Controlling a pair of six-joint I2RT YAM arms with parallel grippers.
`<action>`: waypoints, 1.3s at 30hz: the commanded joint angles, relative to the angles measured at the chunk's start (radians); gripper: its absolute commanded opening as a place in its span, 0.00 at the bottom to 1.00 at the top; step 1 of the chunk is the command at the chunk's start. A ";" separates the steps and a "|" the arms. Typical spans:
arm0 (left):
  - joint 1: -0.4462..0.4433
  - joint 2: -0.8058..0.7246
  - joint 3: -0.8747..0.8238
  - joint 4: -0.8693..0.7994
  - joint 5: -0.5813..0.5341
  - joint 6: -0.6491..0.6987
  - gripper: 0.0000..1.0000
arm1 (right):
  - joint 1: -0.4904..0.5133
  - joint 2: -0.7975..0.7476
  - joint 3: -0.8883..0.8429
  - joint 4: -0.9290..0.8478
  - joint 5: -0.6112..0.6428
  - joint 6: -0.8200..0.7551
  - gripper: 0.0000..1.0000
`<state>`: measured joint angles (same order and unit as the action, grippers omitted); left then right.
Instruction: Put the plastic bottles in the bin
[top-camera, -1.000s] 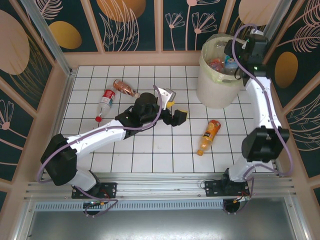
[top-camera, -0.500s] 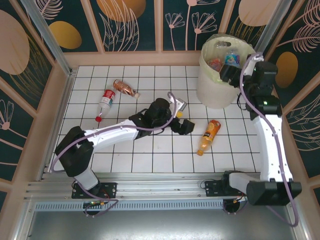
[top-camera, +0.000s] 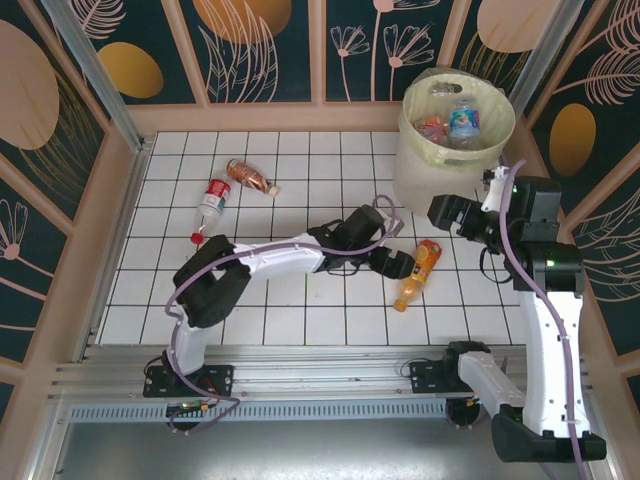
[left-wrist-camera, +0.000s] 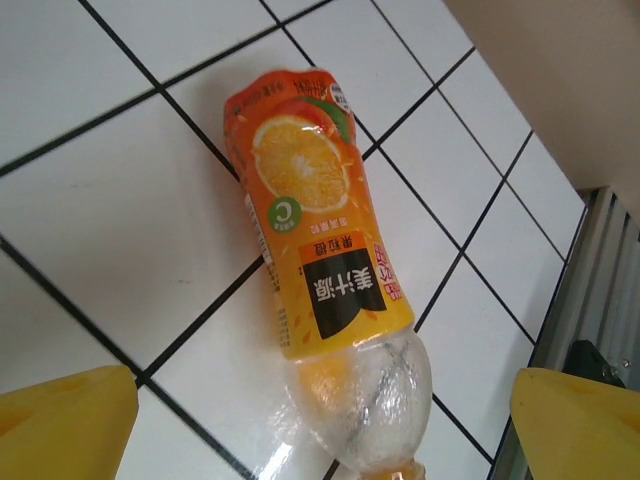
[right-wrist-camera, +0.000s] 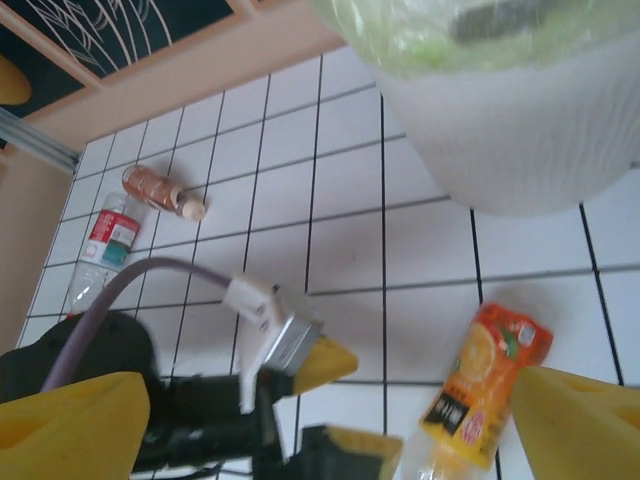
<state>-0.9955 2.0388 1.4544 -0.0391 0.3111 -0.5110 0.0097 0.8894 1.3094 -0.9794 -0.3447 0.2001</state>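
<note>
Tiled table (top-camera: 300, 160), bottles (top-camera: 462, 120) inside cream bin (top-camera: 430, 185)

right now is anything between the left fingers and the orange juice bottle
Nothing visible does. In the left wrist view the orange juice bottle lies on the bare white tiles, straight ahead of the open left fingers, its clear end not yet in the gap between them.
</note>
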 joint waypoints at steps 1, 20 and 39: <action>-0.011 0.060 0.080 -0.071 0.021 -0.032 0.94 | 0.009 -0.014 0.001 -0.117 0.030 0.041 0.97; -0.059 0.317 0.385 -0.334 0.069 0.026 0.85 | 0.020 -0.043 -0.042 -0.148 0.093 0.068 0.99; -0.071 0.198 0.282 -0.264 0.003 0.011 0.54 | 0.021 -0.083 -0.120 -0.001 0.083 0.135 0.99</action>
<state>-1.0645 2.3219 1.7893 -0.3653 0.3466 -0.4801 0.0216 0.8288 1.2140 -1.0500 -0.2596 0.2966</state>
